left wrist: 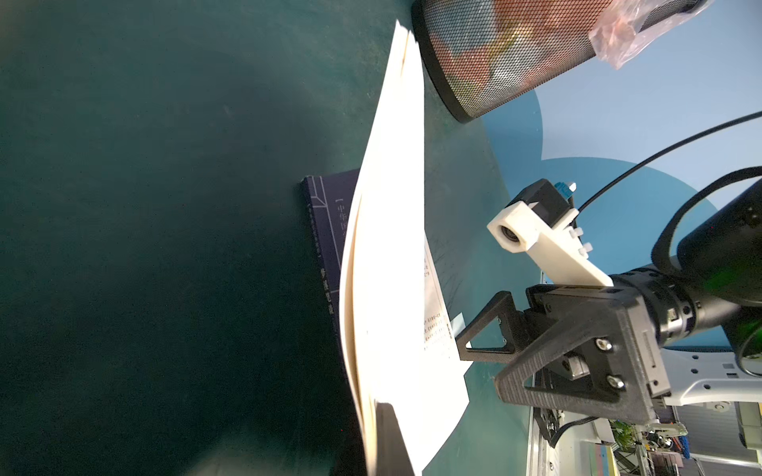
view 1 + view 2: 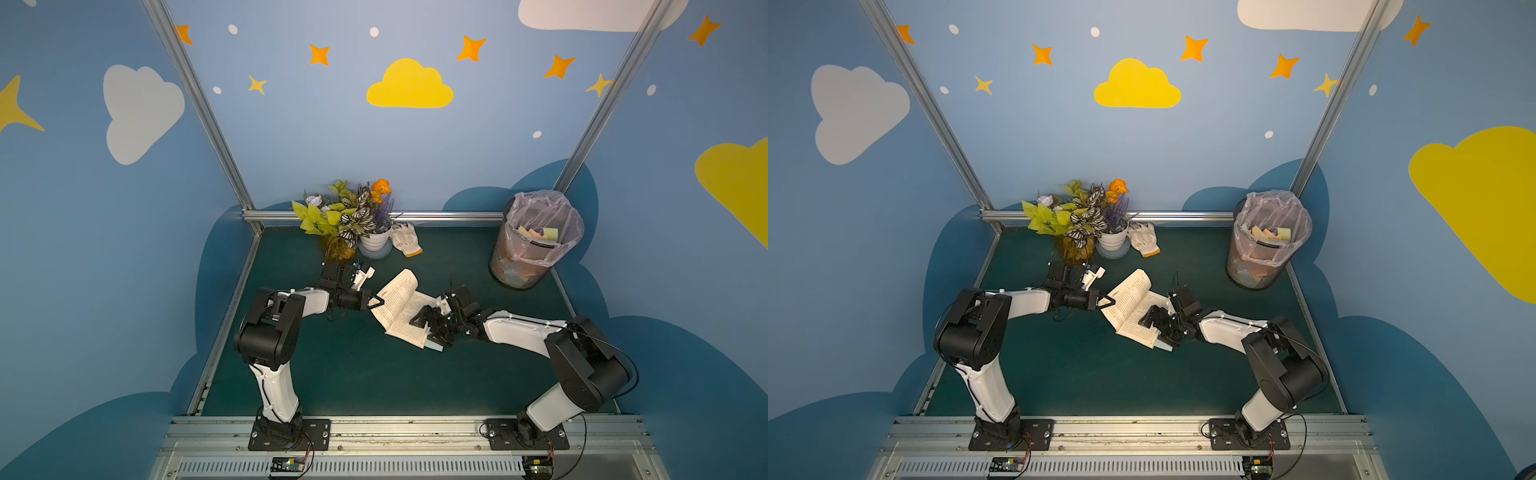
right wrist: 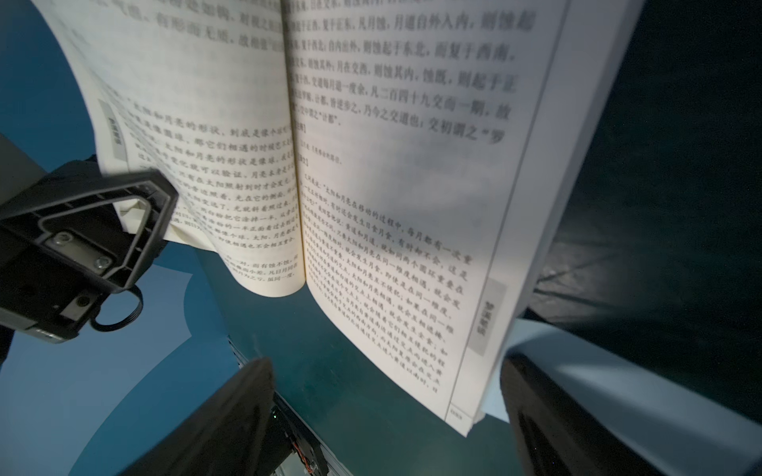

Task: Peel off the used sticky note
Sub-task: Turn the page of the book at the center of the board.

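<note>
An open book [image 2: 401,307] lies mid-table in both top views, its left pages lifted and curled. My left gripper [image 2: 377,301] is shut on the edge of those raised pages [image 1: 391,247]; one dark finger [image 1: 391,437] presses against the paper. A pale blue sticky note [image 2: 434,345] pokes out under the book's near right corner [image 3: 457,420]. My right gripper [image 2: 428,328] hovers open over that corner. In the right wrist view its fingers stand wide apart, and the sticky note [image 3: 492,406] shows beside one finger [image 3: 544,416]. Nothing is held between them.
A mesh waste bin [image 2: 536,241] with a plastic liner and discarded notes stands at the back right. Potted plants [image 2: 353,220] and a white glove [image 2: 406,239] sit at the back centre. An aluminium rail [image 2: 374,428] runs along the front edge.
</note>
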Motion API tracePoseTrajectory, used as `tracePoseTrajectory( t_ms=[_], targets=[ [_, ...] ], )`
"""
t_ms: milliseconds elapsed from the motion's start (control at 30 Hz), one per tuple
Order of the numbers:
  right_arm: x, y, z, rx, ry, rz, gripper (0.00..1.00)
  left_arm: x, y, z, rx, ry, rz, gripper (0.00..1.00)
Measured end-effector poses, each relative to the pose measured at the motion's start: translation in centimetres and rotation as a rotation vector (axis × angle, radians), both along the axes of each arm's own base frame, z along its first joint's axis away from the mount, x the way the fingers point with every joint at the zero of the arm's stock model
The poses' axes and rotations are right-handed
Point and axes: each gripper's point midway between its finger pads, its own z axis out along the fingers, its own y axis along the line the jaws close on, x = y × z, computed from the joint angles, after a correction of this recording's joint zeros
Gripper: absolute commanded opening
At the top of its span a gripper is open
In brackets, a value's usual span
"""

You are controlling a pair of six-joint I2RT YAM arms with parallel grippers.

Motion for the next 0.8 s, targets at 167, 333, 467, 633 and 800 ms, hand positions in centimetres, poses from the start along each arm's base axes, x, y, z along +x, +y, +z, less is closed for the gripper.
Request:
tracePoseTrajectory(
  t_ms=[167,333,467,633,800],
  targets=[
    [0.1,0.3,0.0,0.013,0.001,0.003,0.92,0.0,0.0,0.0,0.000,0.001,0.000,0.03],
    [0.2,0.5,0.1,0.020,0.002,0.006,0.92,0.0,0.0,0.0,0.000,0.001,0.000,0.03],
    [0.6,0.8,0.2,0.024,0.003,0.009,0.92,0.0,0.0,0.0,0.000,0.000,0.000,0.03],
    [1.2,1.4,0.7,0.036,-0.007,0.011,0.92,0.1,0.0,0.1,-0.001,-0.002,0.000,0.03],
    [2.1,2.3,1.4,0.078,-0.033,0.016,0.92,0.1,0.0,0.0,-0.001,0.001,-0.001,0.03]
  ],
)
